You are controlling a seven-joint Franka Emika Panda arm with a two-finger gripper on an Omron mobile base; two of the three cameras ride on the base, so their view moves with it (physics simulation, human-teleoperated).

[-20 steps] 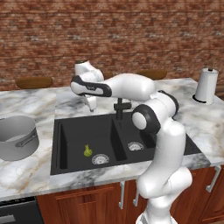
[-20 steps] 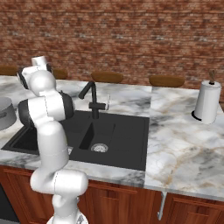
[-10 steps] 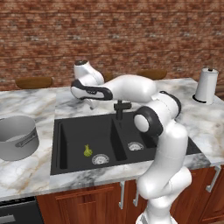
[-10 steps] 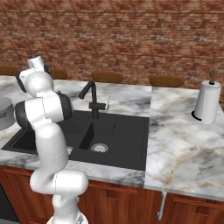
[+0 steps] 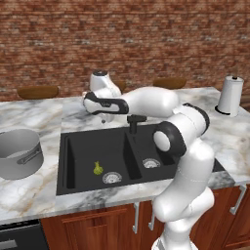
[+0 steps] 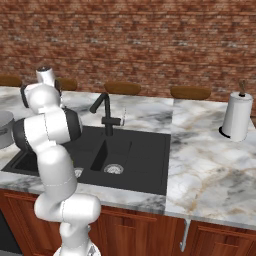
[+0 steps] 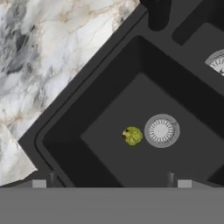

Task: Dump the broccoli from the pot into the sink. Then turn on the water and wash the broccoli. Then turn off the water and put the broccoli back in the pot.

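Left base view shows the matte black rectangular two-basin sink [image 5: 73,146] set into the marble counter, rigid and fixed, nothing to lift. Next in size, the round straight-walled grey metal pot [image 5: 18,154] stands upright on the counter just beside the sink's left rim; it likely handles as stiff, smooth and fairly heavy, best taken by its rim or a loop handle. Smallest is the tiny yellow-green broccoli floret with a pale stalk [image 5: 98,168], lying on the floor of the larger basin close beside the round silver drain [image 7: 161,130]. It looks light, slightly springy and easy to crush or flick away, so I would pinch it gently across the head from above. The two-finger gripper [image 7: 111,181] hangs above that basin with its jaws spread wide, grasping nothing.
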